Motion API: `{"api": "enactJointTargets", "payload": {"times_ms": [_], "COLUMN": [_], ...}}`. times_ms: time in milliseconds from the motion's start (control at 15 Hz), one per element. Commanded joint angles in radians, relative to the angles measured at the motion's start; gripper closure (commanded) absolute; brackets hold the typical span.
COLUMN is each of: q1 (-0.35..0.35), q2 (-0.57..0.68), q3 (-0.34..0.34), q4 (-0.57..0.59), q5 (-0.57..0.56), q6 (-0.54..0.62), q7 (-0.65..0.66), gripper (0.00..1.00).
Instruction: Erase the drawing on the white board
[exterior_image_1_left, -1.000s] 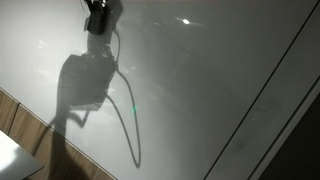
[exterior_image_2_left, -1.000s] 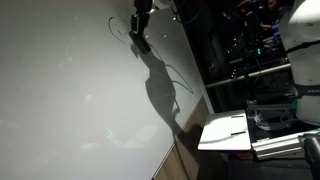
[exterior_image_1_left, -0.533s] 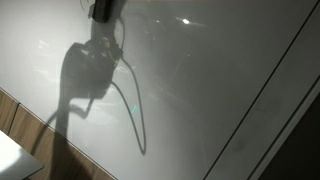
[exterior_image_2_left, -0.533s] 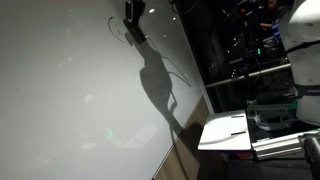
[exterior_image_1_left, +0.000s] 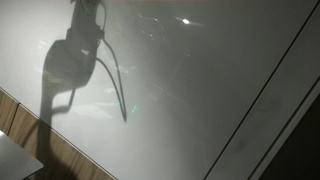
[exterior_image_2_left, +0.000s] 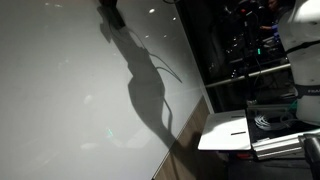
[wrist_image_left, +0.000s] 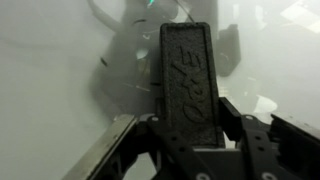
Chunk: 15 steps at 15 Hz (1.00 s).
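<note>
Upward and to the left is where your gripper (wrist_image_left: 188, 114) has slid over the last second: in one exterior view it is out of frame now, in the other at the top edge, and its shadow (exterior_image_1_left: 65, 65) has drifted left with it

At the lower left of an exterior view sits the brown wooden strip (exterior_image_1_left: 15, 115). From there the white board (exterior_image_1_left: 200, 100) spreads glossy and grey-white across almost the whole frame, with a thin dark diagonal line (exterior_image_1_left: 268, 82) at the right. In the wrist view the board fills the background

Your pincer is pressed onto the black eraser (wrist_image_left: 186, 80), which stands upright mid-frame with a finger against each lower side. At the upper left of that view you have a faint curved stroke (wrist_image_left: 100, 12) and a few small specks. They may be leftover drawing, but you cannot be sure

Risks, as I judge them: you cannot tell whether the eraser's face is touching the board, so a pass may wipe nothing. Push too hard and the block could twist in the jaws. Keep heading up and you may run off the board

No container shows anywhere. A white flat shelf (exterior_image_2_left: 225, 130) sits at the lower right, and its contents are unclear
</note>
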Motion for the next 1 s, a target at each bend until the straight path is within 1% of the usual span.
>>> {"api": "enactJointTargets", "payload": {"times_ms": [0,200,400,533,933], "q1": [0.017,0.010,-0.009,-0.030,-0.061], "q2": [0.011,0.031,0.070,0.104,0.130], "q3": [0.027,0.031,0.022,0.008,-0.025], "q4": [-0.031,-0.068,-0.080,-0.075,-0.040], "q5": [-0.014,-0.028,-0.059,-0.095,-0.155], "q6": [0.018,0.039,0.065,0.096,0.109], "q7": [0.041,0.047,0.047,0.044,0.032], "gripper": [0.70,0.70,0.70,0.70,0.70]}}
